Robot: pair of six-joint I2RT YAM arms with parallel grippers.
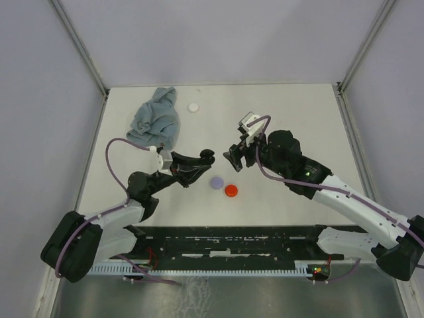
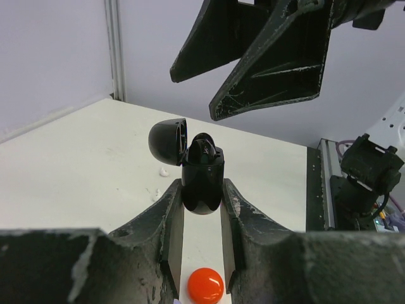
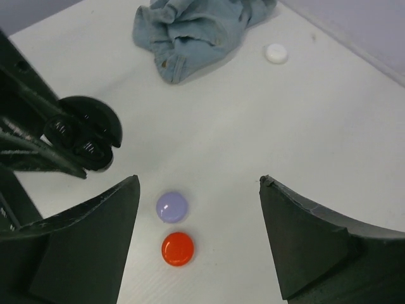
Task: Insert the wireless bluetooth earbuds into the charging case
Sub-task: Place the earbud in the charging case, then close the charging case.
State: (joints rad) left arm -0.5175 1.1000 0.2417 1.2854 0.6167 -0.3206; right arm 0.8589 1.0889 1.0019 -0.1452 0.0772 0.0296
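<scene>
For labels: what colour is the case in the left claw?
The charging case is black; best in left wrist view.

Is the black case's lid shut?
No, the case stands upright with its lid swung open to one side.

Enclosed work cell: white tabletop [image 1: 298, 119], three plain walls, even light.

The tabletop is matte white and flat. Pale grey-lavender panels form the back wall [image 1: 225, 40], left wall [image 1: 40, 99] and right wall [image 1: 391, 99], joined at the rear corners by the left metal post [image 1: 79, 46] and the right metal post [image 1: 363, 46]. A black strip [image 1: 225, 242] runs along the near edge, a white slotted rail [image 1: 199, 268] just in front of it, with brushed metal sheet [image 1: 218, 295] below. Light is diffuse and shadows are soft.
</scene>
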